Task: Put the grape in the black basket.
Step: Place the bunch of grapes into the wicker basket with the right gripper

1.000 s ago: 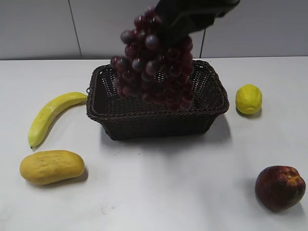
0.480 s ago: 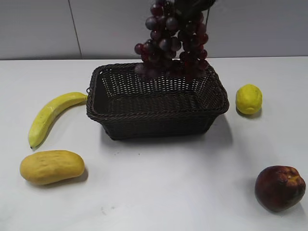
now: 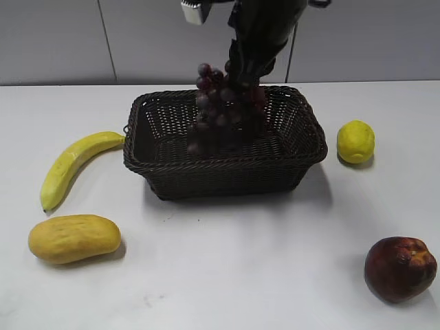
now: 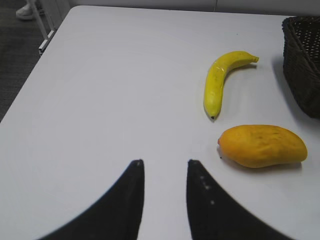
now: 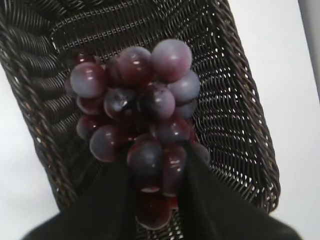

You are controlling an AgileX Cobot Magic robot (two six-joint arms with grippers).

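Grape bunch (image 3: pixel 223 113), a cluster of small round dark red-purple fruits, hangs inside the black basket (image 3: pixel 302 148), a rectangular dark woven wicker one with flared sides, mid-table toward the far edge. Lower grapes sit below the rim; whether they touch the floor cannot be told.

White table (image 3: pixel 227 268): carries everything.

Right pincer (image 5: pixel 155 200): clamped on the top of the bunch, black fingers either side of it, directly above the basket interior.

Left pincer (image 4: pixel 164 175): narrow gap between its fingers, holding nothing, over bare table at the left, well apart from the basket.

Bystanders, largest first: curved yellow banana (image 3: pixel 72 165) left of the basket; oval orange-yellow mango (image 3: pixel 74 238) near left; dark red apple (image 3: pixel 399 267) near right; round yellow lemon (image 3: pixel 355 141) right of the basket.

Progress: carry and lowering look almost done. Left to do, by my judgement: set the bunch down, release, lift the arm clear.
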